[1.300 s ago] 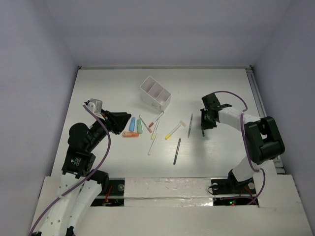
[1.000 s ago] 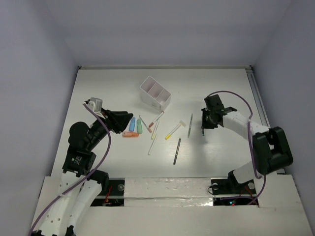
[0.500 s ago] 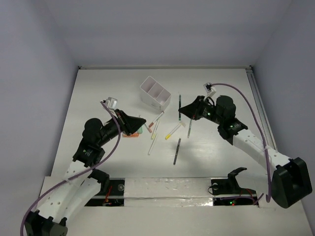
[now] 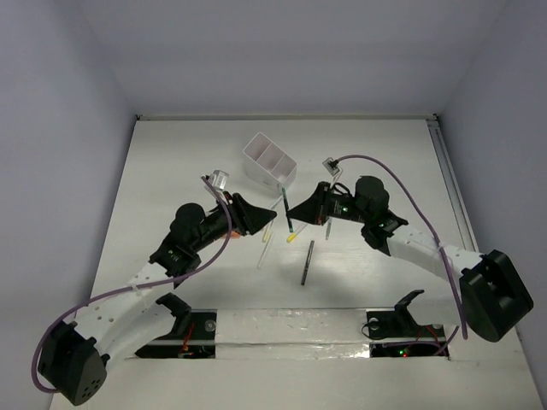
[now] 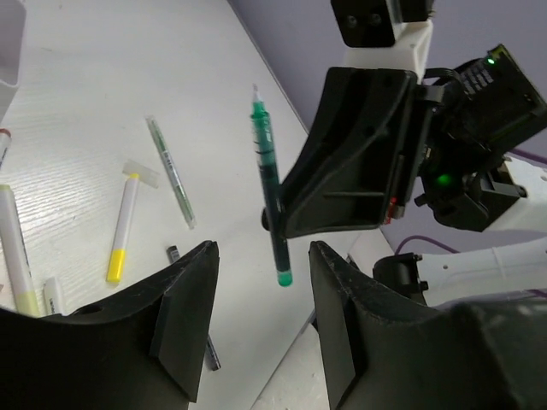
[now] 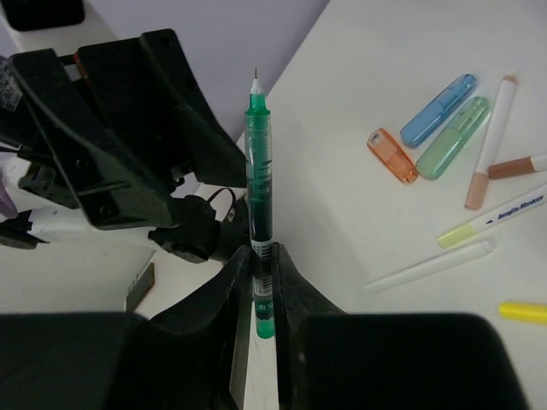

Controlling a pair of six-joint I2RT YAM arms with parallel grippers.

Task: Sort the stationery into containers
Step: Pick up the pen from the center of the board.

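My right gripper (image 6: 261, 252) is shut on a green pen (image 6: 259, 196) and holds it upright above the table, near the middle of the top view (image 4: 285, 207). My left gripper (image 5: 261, 256) is open and empty, facing the right gripper (image 5: 359, 154) closely, with the pen's lower end (image 5: 275, 231) just beyond its fingertips. The top view shows the left gripper (image 4: 265, 220) close to the right gripper (image 4: 292, 211). Blue (image 6: 438, 98), green (image 6: 454, 125) and orange (image 6: 391, 155) chunky pieces lie together on the table. The white three-compartment box (image 4: 270, 162) stands behind the grippers.
A dark grey pen (image 4: 307, 262) and a white pen (image 4: 265, 250) lie nearer the front. A yellow pen (image 5: 122, 229) and a clear green pen (image 5: 171, 171) lie under the grippers. More thin pens (image 6: 491, 218) lie beside the chunky pieces.
My right gripper has carried the green pen from the right side leftward to the middle. My left gripper has reached right, past the chunky pieces, up to the pen.
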